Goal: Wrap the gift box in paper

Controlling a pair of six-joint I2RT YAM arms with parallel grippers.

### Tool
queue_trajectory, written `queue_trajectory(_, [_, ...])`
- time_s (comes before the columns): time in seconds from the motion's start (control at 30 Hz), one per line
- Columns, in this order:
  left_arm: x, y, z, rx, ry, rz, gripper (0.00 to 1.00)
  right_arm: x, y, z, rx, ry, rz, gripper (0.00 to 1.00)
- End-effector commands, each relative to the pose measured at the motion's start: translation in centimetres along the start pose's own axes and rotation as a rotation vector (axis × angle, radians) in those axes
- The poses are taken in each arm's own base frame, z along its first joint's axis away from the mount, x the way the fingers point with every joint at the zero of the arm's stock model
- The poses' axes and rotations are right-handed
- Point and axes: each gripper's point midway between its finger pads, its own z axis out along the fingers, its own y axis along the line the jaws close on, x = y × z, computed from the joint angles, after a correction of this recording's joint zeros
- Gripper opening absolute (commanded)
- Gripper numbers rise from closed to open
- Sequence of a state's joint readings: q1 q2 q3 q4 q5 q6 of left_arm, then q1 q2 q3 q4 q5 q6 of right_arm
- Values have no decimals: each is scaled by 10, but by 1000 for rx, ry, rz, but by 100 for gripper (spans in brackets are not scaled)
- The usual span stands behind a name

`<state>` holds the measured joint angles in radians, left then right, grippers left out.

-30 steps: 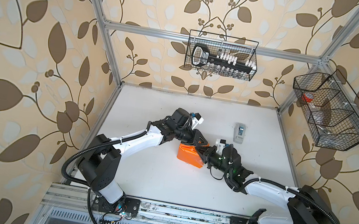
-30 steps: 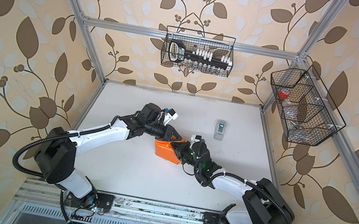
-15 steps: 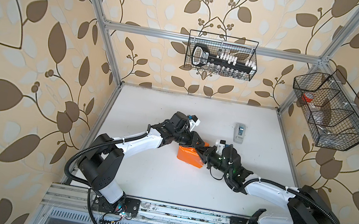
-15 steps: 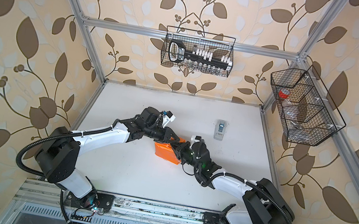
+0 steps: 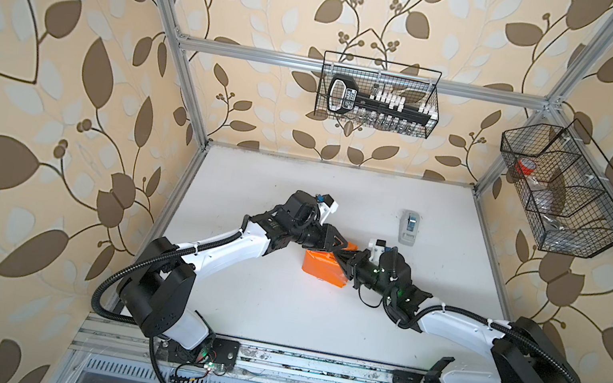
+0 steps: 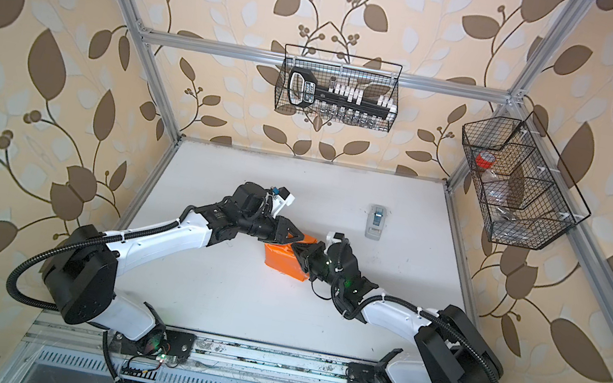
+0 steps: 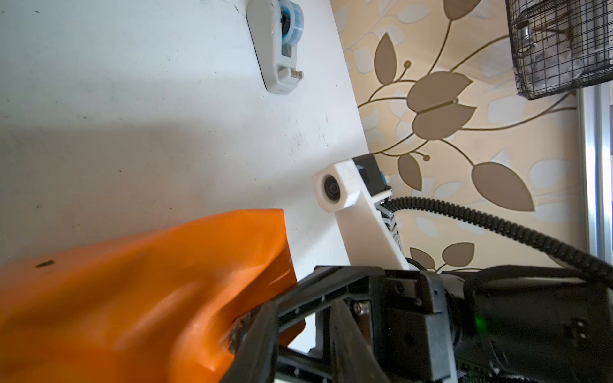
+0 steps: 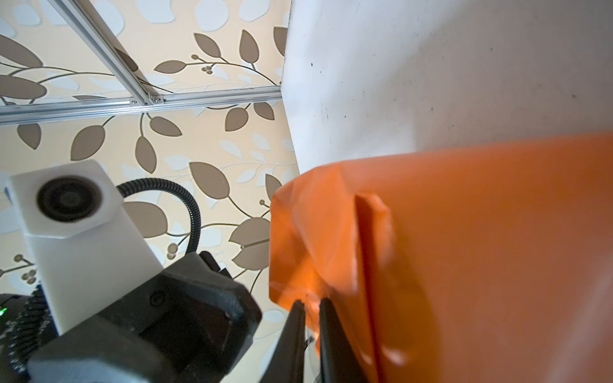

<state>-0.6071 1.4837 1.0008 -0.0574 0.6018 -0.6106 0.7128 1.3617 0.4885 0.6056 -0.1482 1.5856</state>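
Two white-and-black robot arms meet over the middle of the flat white bench [image 5: 255, 310].

Left arm [image 5: 227, 249]: the left jaws sit at the parcel's far upper edge, judged to be steadying it. They are apart.

Right arm [image 5: 458, 332]: the right jaws are nearly together, clamped on a gathered end flap [image 8: 308, 298], judged to be drawing it taut for folding.

Bright orange thin wrapping paper [image 5: 321, 269] encloses a squarish parcel at bench centre. The gift box is not visible and is presumed to be inside.

Small grey-white tape dispenser [image 5: 409, 227] stands well apart, so the wrap is judged not yet sealed.
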Motion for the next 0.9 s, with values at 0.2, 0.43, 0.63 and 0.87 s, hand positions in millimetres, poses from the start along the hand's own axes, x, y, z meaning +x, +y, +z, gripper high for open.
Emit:
queue_trajectory(0.2, [10, 20, 4, -24, 7, -28, 29, 7, -56, -2, 197, 9, 101, 16])
queue_trajectory(0.43, [20, 32, 10, -58, 44, -53, 28, 11, -57, -2, 202, 29, 127, 18])
queue_trajectory(0.63, [36, 52, 16, -124, 111, -100, 28, 22, -66, 5, 251, 87, 215, 23])
queue_trajectory(0.87, [58, 76, 18, -208, 181, -149, 27, 32, -66, 11, 365, 137, 155, 30])
